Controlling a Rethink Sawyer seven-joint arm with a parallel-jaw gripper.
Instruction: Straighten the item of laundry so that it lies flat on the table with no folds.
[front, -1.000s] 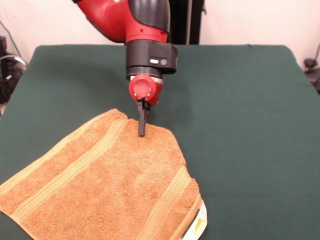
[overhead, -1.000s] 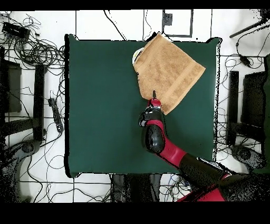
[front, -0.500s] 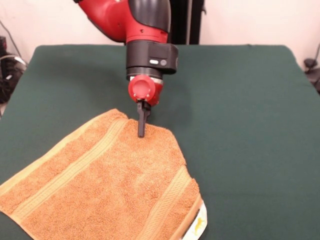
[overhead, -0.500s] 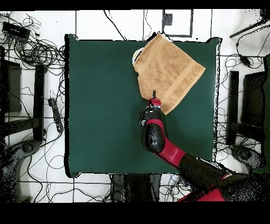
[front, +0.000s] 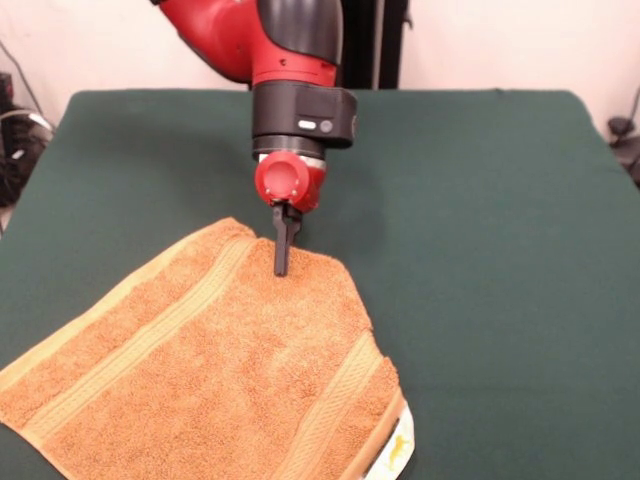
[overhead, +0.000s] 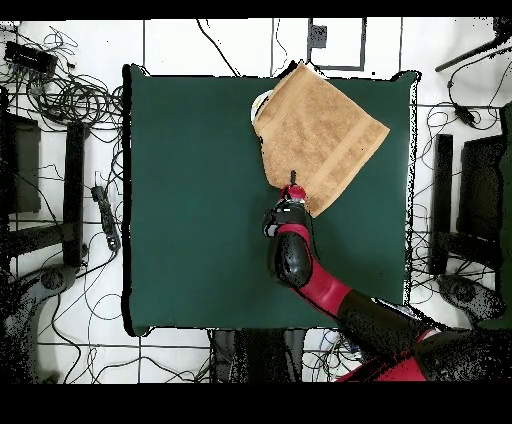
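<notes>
One thing in play: the towel (front: 210, 360) sits at the near left of the table (front: 480, 200) in the front view, running off the near edge, with one striped band along its far-left side and another near its right end.
Fold: the right end looks doubled over, and a pale underside with a white tag (front: 400, 445) peeks out at the near right corner.
Gripper: the gripper (front: 282, 262) points straight down, its dark fingers pressed together into a single blade with nothing visibly between them, tip right at the towel's far corner.
Contact: from the front the tip looks to touch the pile, though I can't say whether it presses or just grazes.
Overhead check: the gripper (overhead: 292, 178) meets the towel (overhead: 318, 130) on the corner nearest the arm; the towel lies skewed at the table's far edge.
Step in hand: pinning or catching that corner, I'd say.
Doing it well: stay low on the corner, pull outward along the table toward bare green, slowly, so the cloth slides instead of bunching.
Watch for: slipping off the corner, or dragging the whole towel without opening the doubled end.
</notes>
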